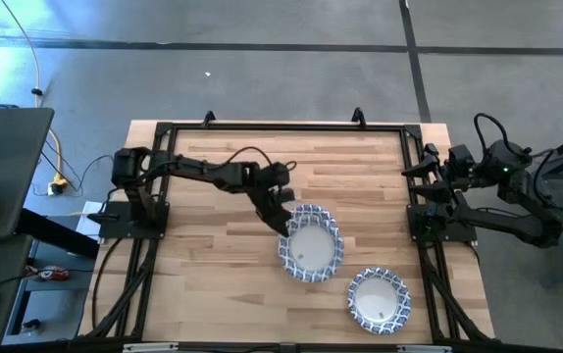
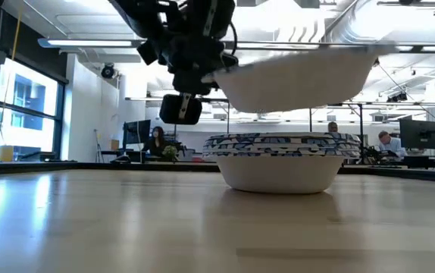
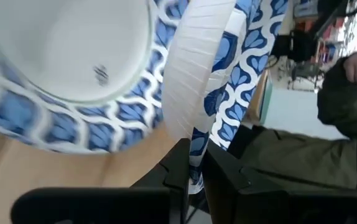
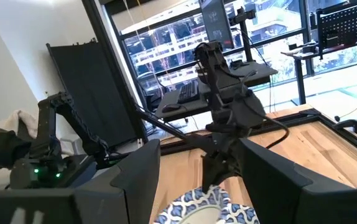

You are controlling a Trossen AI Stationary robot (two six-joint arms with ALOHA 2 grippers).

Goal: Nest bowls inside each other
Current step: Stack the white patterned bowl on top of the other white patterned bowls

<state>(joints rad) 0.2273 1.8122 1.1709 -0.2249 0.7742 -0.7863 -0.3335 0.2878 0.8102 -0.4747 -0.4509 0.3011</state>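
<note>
My left gripper is shut on a blue-and-white rimmed bowl held over mid-table. In the high view it overlaps a second bowl lying on the table just nearer. The left wrist view shows that table bowl mouth up beyond the held bowl. In the low view the held bowl shows above a bowl standing on its base. Another bowl sits near the front right. My right gripper is open, drawn back at the table's right edge. My left gripper pinches the held bowl's rim between its two fingers, one on the patterned upper side and one on the white underside. The fingers come from the table's left, slanting down. The bowl is lifted clear, mouth up and slightly tilted.
A black frame runs around the wooden table. My right arm is folded at the right edge. A person's dark sleeve shows beyond the table. Bare wood lies at the near left.
</note>
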